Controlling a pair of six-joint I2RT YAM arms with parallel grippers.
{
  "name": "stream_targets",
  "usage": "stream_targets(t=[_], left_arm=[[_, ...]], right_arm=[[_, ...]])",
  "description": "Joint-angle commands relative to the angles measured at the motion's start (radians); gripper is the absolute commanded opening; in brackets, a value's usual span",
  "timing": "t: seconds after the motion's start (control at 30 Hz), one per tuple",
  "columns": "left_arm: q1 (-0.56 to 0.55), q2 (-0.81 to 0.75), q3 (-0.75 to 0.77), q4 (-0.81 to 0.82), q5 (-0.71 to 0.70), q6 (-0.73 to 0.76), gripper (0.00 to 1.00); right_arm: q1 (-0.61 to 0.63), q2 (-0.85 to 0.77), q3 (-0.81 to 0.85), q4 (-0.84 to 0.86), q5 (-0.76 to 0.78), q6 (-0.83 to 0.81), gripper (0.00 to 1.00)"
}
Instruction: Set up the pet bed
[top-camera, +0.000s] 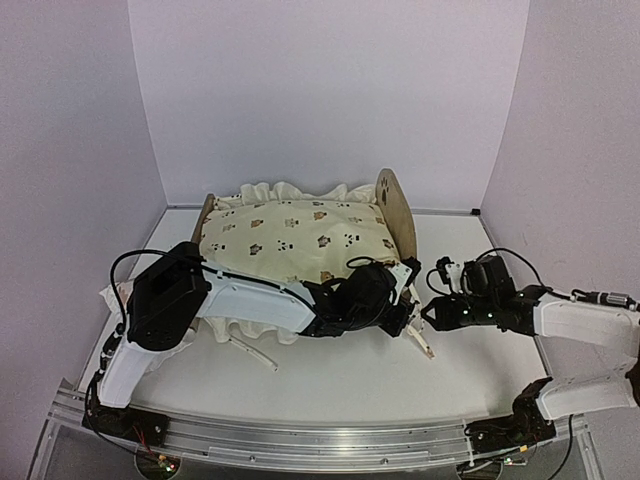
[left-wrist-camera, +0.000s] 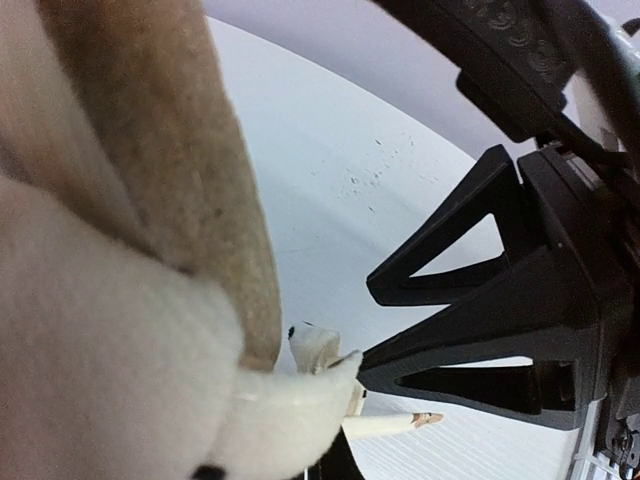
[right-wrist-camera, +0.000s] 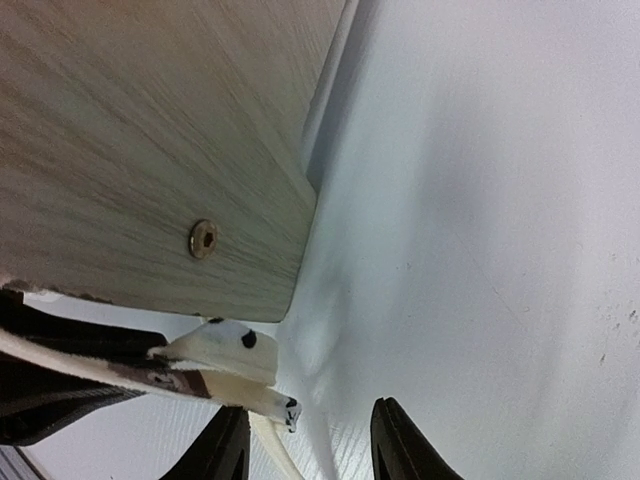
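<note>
Both hands at the near right corner of the pet bed

The small light-wood pet bed (top-camera: 397, 210) with its arched headboard stands toward the back of the white surface (top-camera: 350, 375), and the cream ruffled animal-print cushion (top-camera: 290, 235) lies on top of it. The left hand (top-camera: 403, 305) is clenched against the cushion's edge; whether it pinches fabric cannot be told. Just beside it, the right hand (top-camera: 430, 305) is released, with its fingers spread and grasping nothing. A thin cream tie (right-wrist-camera: 272, 440) trails on the surface by them.
</note>
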Motion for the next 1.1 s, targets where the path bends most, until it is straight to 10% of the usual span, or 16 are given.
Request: stream_targets(t=[0.0,0.4,1.07], left_arm=[[0.007,0.016,0.051,-0.015,0.01,0.018,0.0],[0.008,0.02,0.064,-0.028,0.006,0.022,0.0],[0.009,0.028,0.066,-0.013,0.017,0.022,0.0]], right_arm=[[-0.007,-0.07,-0.014,0.009,0.04,-0.016,0.42],[-0.021,-0.208,-0.042,-0.01,0.002,-0.016,0.41],[-0.022,0.043,0.018,0.101,-0.097,-0.015,0.38]])
